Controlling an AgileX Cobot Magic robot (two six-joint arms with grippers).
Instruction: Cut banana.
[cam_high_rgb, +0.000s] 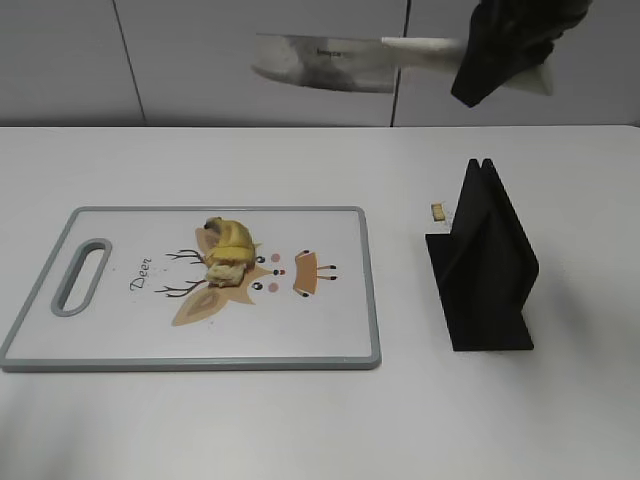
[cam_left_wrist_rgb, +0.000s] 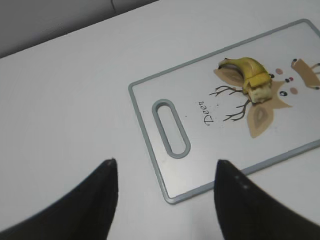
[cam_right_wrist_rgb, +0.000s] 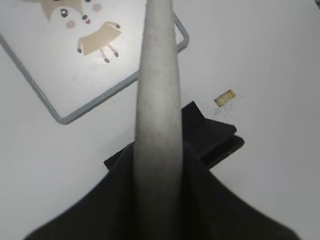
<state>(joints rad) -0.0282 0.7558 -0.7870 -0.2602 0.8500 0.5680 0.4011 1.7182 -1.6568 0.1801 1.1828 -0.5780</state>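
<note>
While our right gripper (cam_high_rgb: 505, 50) clamps the white-handled steel cleaver (cam_high_rgb: 325, 63) high above the table, our left gripper (cam_left_wrist_rgb: 165, 192) hangs spread wide. Left of the black knife stand (cam_high_rgb: 485, 265), a partly peeled yellow banana (cam_high_rgb: 228, 250) lies on the grey-rimmed white deer-print cutting board (cam_high_rgb: 120, 310).

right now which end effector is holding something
The right end effector, raised above the table, grips the knife. The left end effector is open and empty.
</note>
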